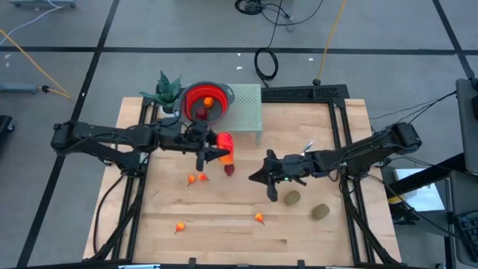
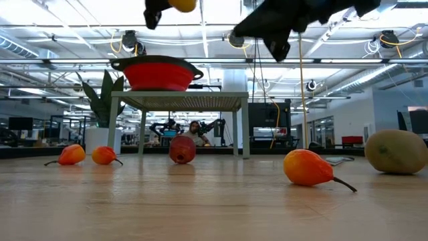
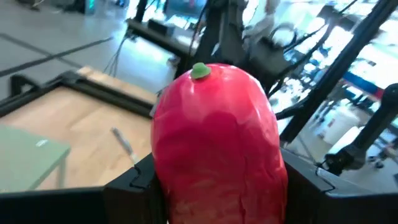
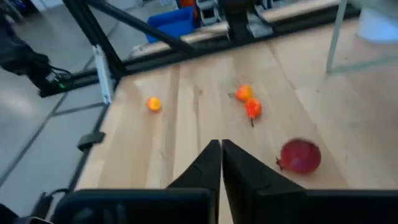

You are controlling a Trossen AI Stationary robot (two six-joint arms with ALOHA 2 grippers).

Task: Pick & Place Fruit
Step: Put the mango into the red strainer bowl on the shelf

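Observation:
My left gripper [image 1: 216,152] is shut on the big red-orange oval fruit [image 1: 225,142], which fills the left wrist view [image 3: 217,143]. It hangs high over the table, just in front of the green stand [image 1: 246,112] bearing the red bowl [image 1: 205,101]. The bowl holds an orange piece and a dark red one. My right gripper [image 4: 221,155] is shut, touches nothing and hovers mid-table [image 1: 261,175]. On the wood lie a dark red round fruit [image 1: 229,169], small orange pieces [image 1: 196,178], and two brownish-green ovals [image 1: 292,198]. My left gripper pinches the red-orange oval fruit between its two fingers [image 3: 134,180], one on each flank of its lower body [image 3: 168,186]. The fingers come level from the table's left. The fruit is lifted clear, its green-dotted end [image 3: 200,70] pointing away from the wrist.
More orange pieces lie near the front edge [image 1: 180,226] [image 1: 259,218]. A potted plant [image 1: 168,90] stands left of the bowl. A slim stick [image 1: 306,146] lies right of the stand. The black frame [image 1: 340,101] borders the table. Bare wood stretches along the near side.

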